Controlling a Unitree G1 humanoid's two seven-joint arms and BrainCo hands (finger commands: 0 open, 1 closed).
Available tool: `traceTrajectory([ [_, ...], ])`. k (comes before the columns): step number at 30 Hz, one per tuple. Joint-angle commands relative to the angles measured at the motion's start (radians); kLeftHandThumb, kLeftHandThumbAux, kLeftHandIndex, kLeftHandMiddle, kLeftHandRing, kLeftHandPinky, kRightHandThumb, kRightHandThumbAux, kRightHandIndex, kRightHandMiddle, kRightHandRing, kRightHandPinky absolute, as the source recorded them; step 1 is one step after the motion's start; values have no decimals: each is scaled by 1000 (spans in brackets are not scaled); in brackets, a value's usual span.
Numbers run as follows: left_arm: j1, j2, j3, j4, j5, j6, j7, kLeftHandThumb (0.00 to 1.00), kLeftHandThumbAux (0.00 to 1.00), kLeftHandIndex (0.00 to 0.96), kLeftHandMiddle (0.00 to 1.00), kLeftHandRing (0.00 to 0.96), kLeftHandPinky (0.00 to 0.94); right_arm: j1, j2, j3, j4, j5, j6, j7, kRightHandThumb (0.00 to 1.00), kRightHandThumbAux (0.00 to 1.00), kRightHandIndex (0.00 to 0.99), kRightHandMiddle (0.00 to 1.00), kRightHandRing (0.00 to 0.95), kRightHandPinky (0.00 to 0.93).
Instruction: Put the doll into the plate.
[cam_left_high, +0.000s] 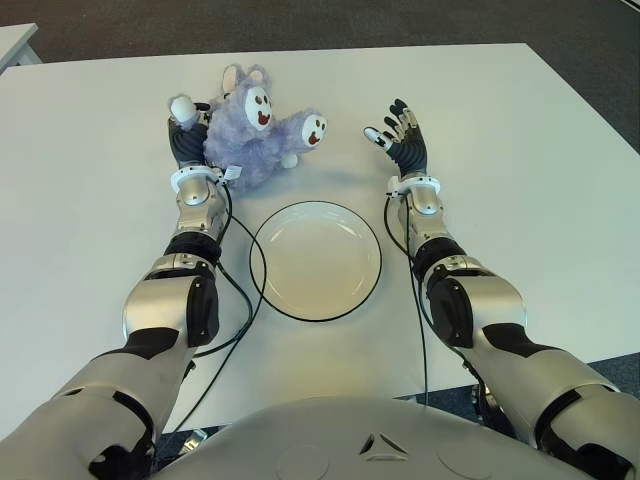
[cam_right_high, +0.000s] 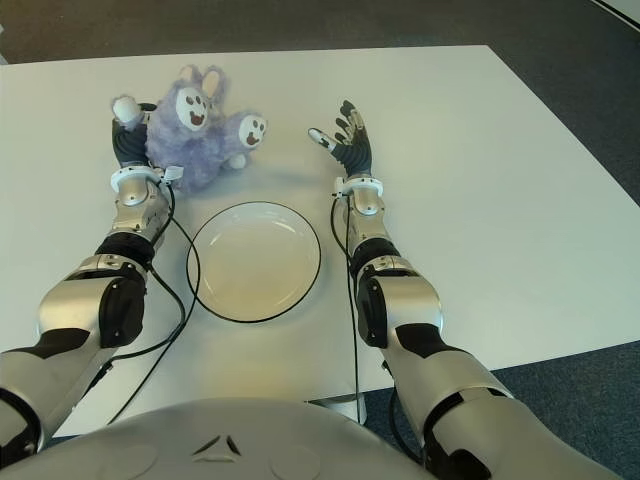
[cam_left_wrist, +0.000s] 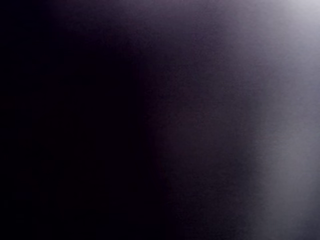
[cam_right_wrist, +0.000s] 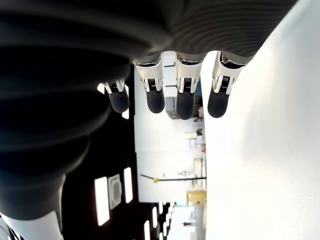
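Holding the doll (cam_left_high: 258, 135) is my left hand (cam_left_high: 188, 140), over at about ten o'clock from the plate (cam_left_high: 315, 260). I can see the doll's white paw poking up at my hand and the doll leaning on my palm, but my fingers are hidden behind the fur. My left wrist camera shows only dark, so I cannot tell if that hand is really squeezed shut on it or just pressed against it.

That is my worry. If I lift and my hold is loose, the doll could slide out and flop back on the desk (cam_left_high: 90, 180). It is soft and squishy, so fingers may pinch only fur and not the body. It is also big and floppy. If I let go too early, it could land half on the rim and tip over the edge of the plate.

The doll is fluffy and pale purple. It has long ears, and round white pads with dark eyes and a mouth on its feet. One foot sticks out toward three o'clock. A little white piece of the camera mount sticks out at my wrist. It sits at about eleven o'clock from the plate, just beyond the rim, not in it yet.

The plate is white with a dark rim and has nothing in it.

My right hand (cam_left_high: 402, 135) is at one o'clock from the plate, fingers spread, holding nothing.
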Motion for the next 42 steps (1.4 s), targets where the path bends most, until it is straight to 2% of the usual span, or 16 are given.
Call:
traceTrajectory([
  [1, -8, -6, -3, 17, 7, -6, 19, 707, 701, 433, 717, 728, 751, 52, 9, -7, 32, 6, 25, 2, 40, 742, 37, 73, 82, 108],
  [11, -8, -16, 17, 12, -18, -35, -3, 712, 701, 436, 749, 761, 802, 53, 10, -7, 31, 7, 25, 3, 46, 743, 38, 72, 84, 112],
  [30, 10, -5, 8, 5, -14, -117, -47, 717, 701, 438, 789, 816, 823, 53, 11, -12, 31, 10, 26, 10, 57, 746, 41, 74, 83, 110],
  [42, 16, 1, 3, -28, -11, -121, -62, 717, 702, 436, 783, 816, 823, 53, 12, -13, 31, 11, 25, 13, 56, 751, 41, 76, 85, 113],
])
